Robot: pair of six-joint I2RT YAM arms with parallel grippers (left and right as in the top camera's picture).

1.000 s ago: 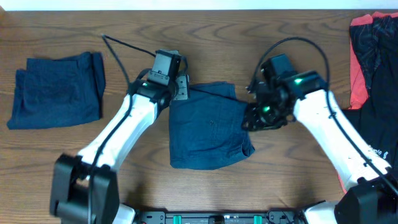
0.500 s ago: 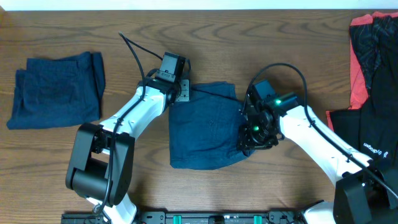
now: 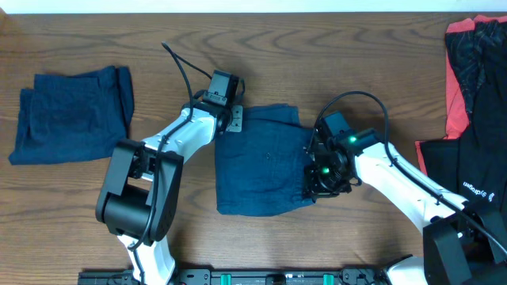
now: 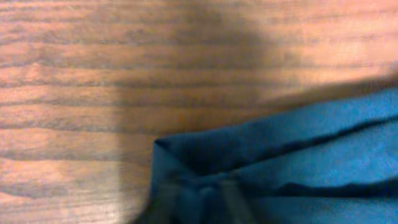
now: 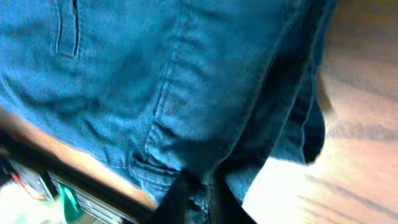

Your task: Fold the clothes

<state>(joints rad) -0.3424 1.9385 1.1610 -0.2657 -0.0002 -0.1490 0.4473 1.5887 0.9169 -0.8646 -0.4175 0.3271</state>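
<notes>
Wooden tabletop [image 3: 380,63], limp, light navy shorts [image 3: 261,170].
My right jaws pinch the 4 o'clock corner; left jaws at the 11 o'clock corner, grip unclear.

two navy blue garments on the surface [image 3: 380,63]: the left garment [image 3: 75,115] and the middle garment [image 3: 265,170]. one heap of black and coral-red cloth [image 3: 475,79], its pieces too overlapped to count. two tools: left tool [image 3: 231,120], right tool [image 3: 318,186].
</notes>
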